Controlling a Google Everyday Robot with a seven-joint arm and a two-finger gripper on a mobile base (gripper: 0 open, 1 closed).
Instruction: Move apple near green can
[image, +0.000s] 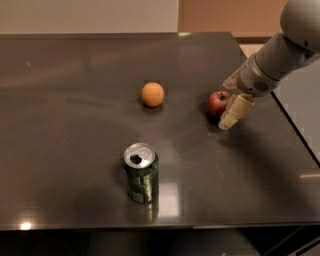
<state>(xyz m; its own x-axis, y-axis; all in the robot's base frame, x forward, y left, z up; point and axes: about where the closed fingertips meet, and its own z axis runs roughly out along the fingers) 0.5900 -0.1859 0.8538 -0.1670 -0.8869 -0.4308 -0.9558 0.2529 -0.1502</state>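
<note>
The small red apple (218, 102) sits on the dark table (75, 100) at the right, upright. My gripper (227, 103) is right beside it, coming in from the right. It is open: one cream finger (235, 111) is in front of the apple and the other shows behind it. The apple rests on the table between them. The green can (141, 172) stands upright near the front edge, left of and well apart from the apple, with its silver top and dark drinking hole showing.
A plain orange round fruit (152, 94) lies near the middle of the table, left of the apple. The table's right edge (292, 127) runs close behind the gripper, and the front edge is just below the can.
</note>
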